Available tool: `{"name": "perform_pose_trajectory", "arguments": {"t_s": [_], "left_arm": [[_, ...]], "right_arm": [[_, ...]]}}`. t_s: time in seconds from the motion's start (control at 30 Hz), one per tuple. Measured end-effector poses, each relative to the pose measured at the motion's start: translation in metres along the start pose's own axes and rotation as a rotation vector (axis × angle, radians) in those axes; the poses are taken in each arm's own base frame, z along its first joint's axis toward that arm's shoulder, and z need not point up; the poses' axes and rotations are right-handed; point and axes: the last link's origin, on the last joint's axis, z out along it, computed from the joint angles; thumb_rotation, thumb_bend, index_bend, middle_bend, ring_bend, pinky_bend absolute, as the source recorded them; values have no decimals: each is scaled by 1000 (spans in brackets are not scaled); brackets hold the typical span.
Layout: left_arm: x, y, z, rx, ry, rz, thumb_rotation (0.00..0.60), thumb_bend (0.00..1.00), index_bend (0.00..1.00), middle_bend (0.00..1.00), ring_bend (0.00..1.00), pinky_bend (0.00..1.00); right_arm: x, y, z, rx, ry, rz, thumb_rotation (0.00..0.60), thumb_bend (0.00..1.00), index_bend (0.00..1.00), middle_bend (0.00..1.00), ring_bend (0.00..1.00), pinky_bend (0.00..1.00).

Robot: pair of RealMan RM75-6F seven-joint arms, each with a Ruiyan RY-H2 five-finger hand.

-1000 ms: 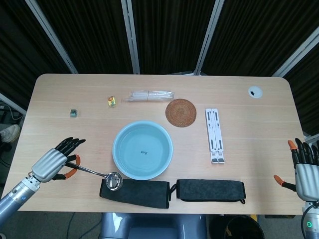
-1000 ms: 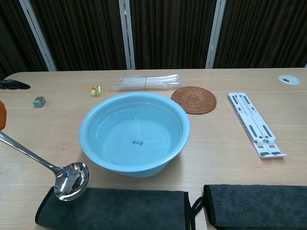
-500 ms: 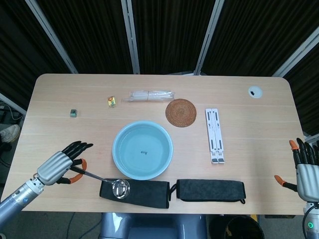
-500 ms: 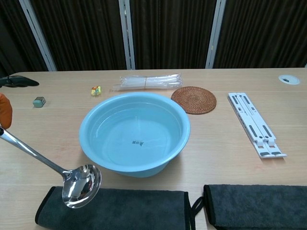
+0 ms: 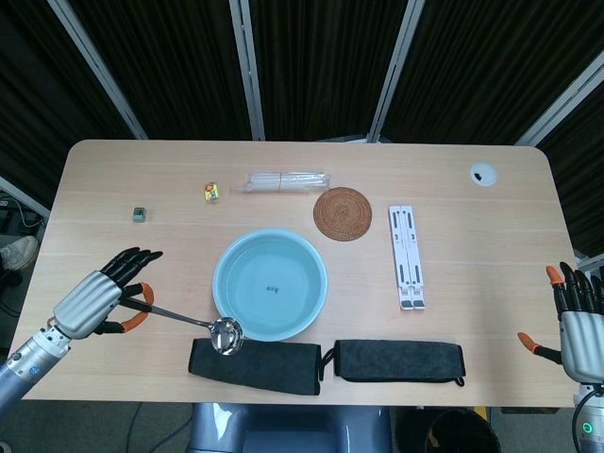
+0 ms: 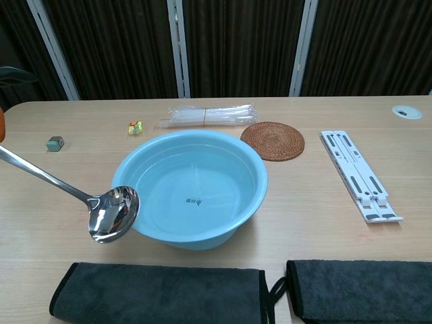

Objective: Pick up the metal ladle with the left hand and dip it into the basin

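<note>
My left hand (image 5: 99, 300) grips the handle end of the metal ladle (image 5: 189, 321) at the table's front left. The ladle is lifted off the table, and its shiny bowl (image 6: 113, 213) hangs just outside the near-left rim of the light blue basin (image 5: 270, 295). The basin (image 6: 191, 187) holds clear water and stands at the table's centre. In the chest view an orange fingertip and a black finger of the left hand show at the left edge. My right hand (image 5: 577, 317) rests open at the front right edge, holding nothing.
Two dark grey cloths (image 5: 255, 364) (image 5: 400, 360) lie along the front edge. Behind the basin are a woven coaster (image 5: 343, 213), a clear plastic packet (image 5: 283, 180), a small yellow item (image 5: 211, 192) and a small green block (image 5: 139, 214). A white folding stand (image 5: 407, 257) lies to the right.
My left hand has lifted the ladle from over the left cloth and moved its bowl up and toward the basin's near-left rim. The right hand has stayed put.
</note>
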Motion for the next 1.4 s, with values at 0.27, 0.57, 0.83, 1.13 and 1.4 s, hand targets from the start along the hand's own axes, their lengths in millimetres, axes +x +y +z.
{"name": "perform_pose_trajectory", "arguments": {"t_s": [0.27, 0.57, 0.83, 1.13, 1.4], "left_arm": [[-9, -19, 16, 92, -21, -9, 600, 841, 856, 0, 0, 0], [-10, -35, 36, 151, 35, -93, 600, 840, 856, 0, 0, 0], [-18, -47, 53, 185, 73, -110, 600, 832, 859, 0, 0, 0], [-42, -42, 76, 215, 62, -105, 600, 820, 864, 3, 0, 0], [-60, -29, 99, 208, 70, -101, 600, 817, 863, 7, 0, 0]], "right_arm": [[0, 0, -1, 5, 1, -2, 471, 0, 0, 0, 0, 0], [-1, 2, 2, -6, -8, -4, 471, 0, 0, 0, 0, 0], [-3, 3, 5, -13, -20, -6, 469, 0, 0, 0, 0, 0], [-4, 2, 5, -1, -29, -4, 470, 0, 0, 0, 0, 0], [-2, 2, 4, 6, -29, 4, 472, 0, 0, 0, 0, 0]]}}
